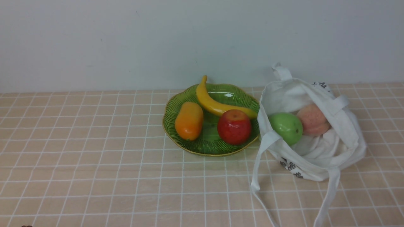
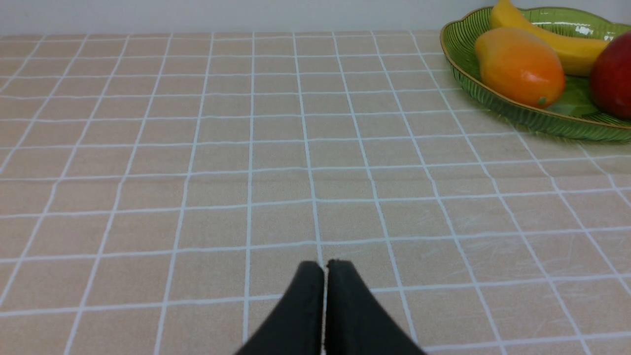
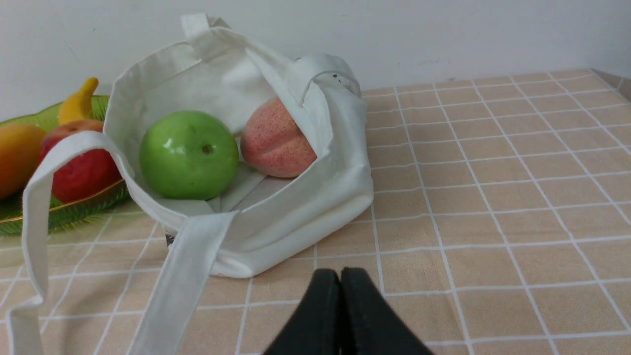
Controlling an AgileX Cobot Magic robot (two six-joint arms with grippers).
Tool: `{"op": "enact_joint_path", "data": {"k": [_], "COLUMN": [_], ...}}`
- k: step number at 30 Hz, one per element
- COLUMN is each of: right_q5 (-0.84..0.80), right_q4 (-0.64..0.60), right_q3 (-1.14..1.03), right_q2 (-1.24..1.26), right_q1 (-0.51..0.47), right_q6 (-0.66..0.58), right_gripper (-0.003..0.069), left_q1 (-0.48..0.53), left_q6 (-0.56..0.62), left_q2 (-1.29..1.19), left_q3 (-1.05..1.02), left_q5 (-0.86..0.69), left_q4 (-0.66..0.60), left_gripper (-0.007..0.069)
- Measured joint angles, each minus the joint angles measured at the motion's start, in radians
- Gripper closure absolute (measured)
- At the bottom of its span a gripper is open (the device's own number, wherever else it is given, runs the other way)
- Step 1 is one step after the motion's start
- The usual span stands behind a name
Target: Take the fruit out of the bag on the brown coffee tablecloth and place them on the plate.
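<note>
The white bag (image 1: 315,151) lies open on the checked tablecloth (image 1: 94,151), right of the green plate (image 1: 176,104). Inside it sit a green apple (image 1: 286,127) and a pinkish peach (image 1: 313,119); both also show in the right wrist view, the apple (image 3: 188,154) beside the peach (image 3: 276,140). On the plate lie an orange mango (image 1: 189,120), a yellow banana (image 1: 214,102) and a red apple (image 1: 234,126). My left gripper (image 2: 325,266) is shut and empty over bare cloth, away from the plate (image 2: 522,116). My right gripper (image 3: 339,274) is shut and empty just in front of the bag (image 3: 296,217). Neither gripper shows in the front view.
The bag's long straps (image 1: 257,176) trail over the cloth toward the front edge; one strap (image 3: 34,231) loops in front of the plate in the right wrist view. A pale wall (image 1: 126,41) stands close behind the plate and bag. The table's right edge (image 3: 613,79) shows at the far right.
</note>
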State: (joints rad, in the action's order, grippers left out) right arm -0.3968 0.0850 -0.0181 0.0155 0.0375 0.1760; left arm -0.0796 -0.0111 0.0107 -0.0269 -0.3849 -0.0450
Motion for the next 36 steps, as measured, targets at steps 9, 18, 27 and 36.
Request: {"op": "enact_joint_path", "data": {"k": [9, 18, 27, 36], "right_q5": [0.004, 0.007, 0.007, 0.007], "right_q4": [-0.022, -0.027, -0.027, -0.027], "right_q3": [-0.001, -0.001, -0.001, -0.001], "right_q2": [0.000, 0.000, 0.000, 0.000], "right_q1": [0.000, 0.000, 0.000, 0.000], "right_q6": [0.000, 0.000, 0.000, 0.000], "right_gripper": [0.0673, 0.0673, 0.0673, 0.0673], "left_q1": [0.000, 0.000, 0.000, 0.000], "left_q6": [0.000, 0.000, -0.001, -0.001], "left_q2": [0.000, 0.000, 0.000, 0.000], "left_q3": [0.000, 0.000, 0.000, 0.000], "left_q5": [0.000, 0.000, 0.000, 0.000], "left_q4": [0.000, 0.000, 0.000, 0.000], "left_gripper": [0.0632, 0.0632, 0.0632, 0.0633]}}
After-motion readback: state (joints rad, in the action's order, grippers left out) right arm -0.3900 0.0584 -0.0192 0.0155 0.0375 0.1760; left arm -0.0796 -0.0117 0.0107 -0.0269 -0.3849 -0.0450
